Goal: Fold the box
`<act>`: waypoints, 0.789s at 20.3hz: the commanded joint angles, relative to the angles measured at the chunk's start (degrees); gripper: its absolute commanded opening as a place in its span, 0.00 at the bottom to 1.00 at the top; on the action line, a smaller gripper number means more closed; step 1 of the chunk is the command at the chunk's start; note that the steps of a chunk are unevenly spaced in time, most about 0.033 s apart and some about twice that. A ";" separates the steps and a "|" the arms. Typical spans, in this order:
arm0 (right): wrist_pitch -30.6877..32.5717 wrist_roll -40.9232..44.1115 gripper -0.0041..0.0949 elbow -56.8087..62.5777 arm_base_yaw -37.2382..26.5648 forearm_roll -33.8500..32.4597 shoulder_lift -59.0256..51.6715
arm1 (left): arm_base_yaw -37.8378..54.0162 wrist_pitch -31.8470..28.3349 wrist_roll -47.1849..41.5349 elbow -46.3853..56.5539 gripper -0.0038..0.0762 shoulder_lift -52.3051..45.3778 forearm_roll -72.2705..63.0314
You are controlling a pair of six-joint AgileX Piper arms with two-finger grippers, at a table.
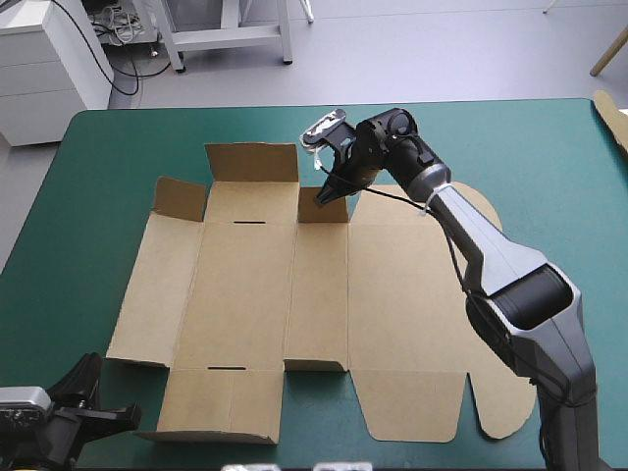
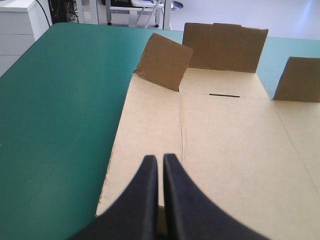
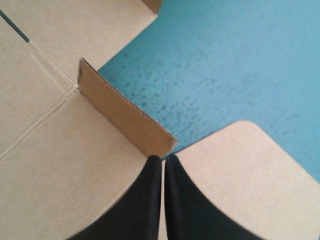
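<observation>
The brown box (image 1: 255, 294) lies as a flat cut sheet in the middle of the teal-green table, its three far flaps standing up. My right gripper (image 1: 324, 196) points down at the rightmost raised small flap (image 1: 329, 208). In the right wrist view its black fingers are shut, and the right gripper (image 3: 164, 157) tips hover above the end of that flap (image 3: 125, 112), with the rounded lid panel (image 3: 240, 170) beside them. My left gripper (image 1: 98, 417) sits raised at the table's near left corner, just off the box's near-left corner. The left gripper (image 2: 160, 159) is shut on nothing and looks along the box (image 2: 230, 150).
Another piece of brown board (image 1: 610, 118) pokes in at the table's far right edge. Bare teal-green cover (image 1: 88, 245) runs along the left of the box, and more lies beyond its far flaps.
</observation>
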 commanded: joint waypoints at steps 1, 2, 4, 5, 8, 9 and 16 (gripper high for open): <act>2.18 3.69 0.04 -1.68 -2.72 1.32 -6.78 | -0.24 -4.49 -0.23 -1.30 0.19 -0.65 -0.78; 2.83 3.69 0.04 -1.52 -3.40 2.37 -7.38 | -0.24 -4.49 -0.23 -1.30 0.24 -0.65 -0.78; 3.32 3.94 0.04 0.25 -5.73 3.94 -9.87 | -0.24 -4.49 -0.23 -1.30 0.47 -0.65 -0.78; 2.39 4.51 0.04 3.68 -7.21 3.94 -12.26 | -0.24 -4.49 -0.23 -1.30 0.58 -0.65 -0.78; -1.91 5.19 0.04 13.78 -9.82 4.32 -18.67 | -0.24 -4.63 -0.23 -1.30 0.60 -0.65 -0.78; -5.42 5.40 0.04 21.00 -11.06 4.32 -23.28 | -0.24 -5.26 -0.23 -1.30 0.60 -0.65 -0.48; -15.05 7.18 0.04 46.79 -14.71 3.93 -47.09 | -0.24 -17.44 4.61 -3.86 0.60 16.08 0.15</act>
